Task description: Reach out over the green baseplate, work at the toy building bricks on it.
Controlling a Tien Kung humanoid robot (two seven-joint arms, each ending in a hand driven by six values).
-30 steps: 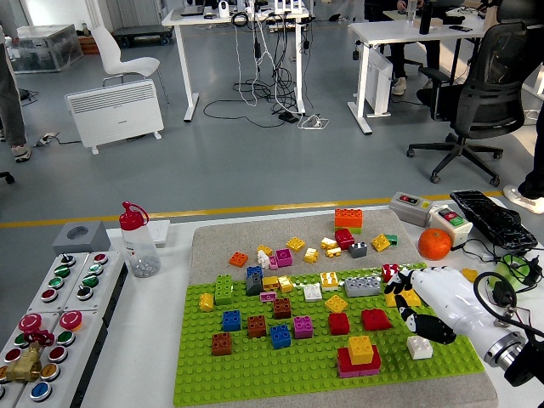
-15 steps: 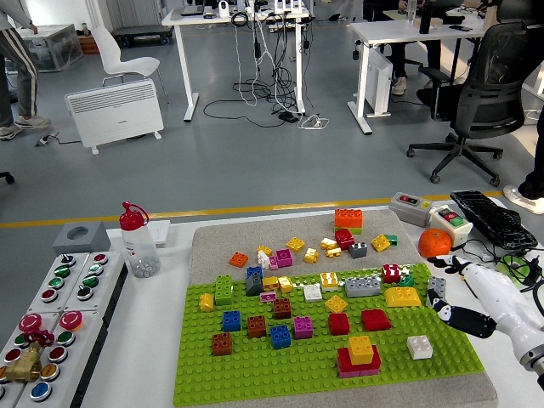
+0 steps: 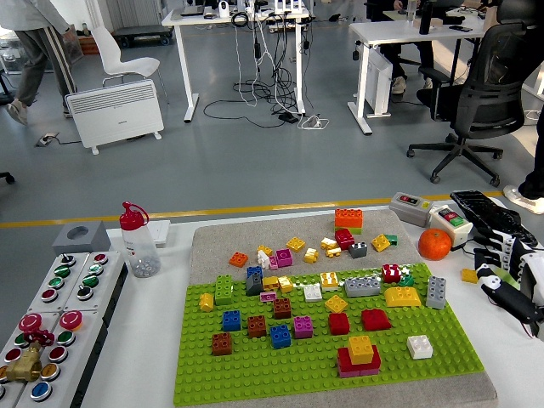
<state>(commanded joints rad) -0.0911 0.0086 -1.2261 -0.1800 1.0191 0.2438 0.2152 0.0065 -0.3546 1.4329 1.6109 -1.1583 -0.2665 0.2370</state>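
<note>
Head view: my right hand (image 3: 510, 276) sits off the green baseplate (image 3: 255, 374), fingers loosely spread, empty. Toy bricks (image 3: 280, 336) stay studded there. Reaching back in, I risk clipping the grey brick (image 3: 436, 291) at the edge.

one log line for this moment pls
right hand: open, off baseplate, at right edge | left hand: not in view | green baseplate: bricks untouched | white brick: on baseplate

No readable text, labels or numbers (anywhere visible)
</note>
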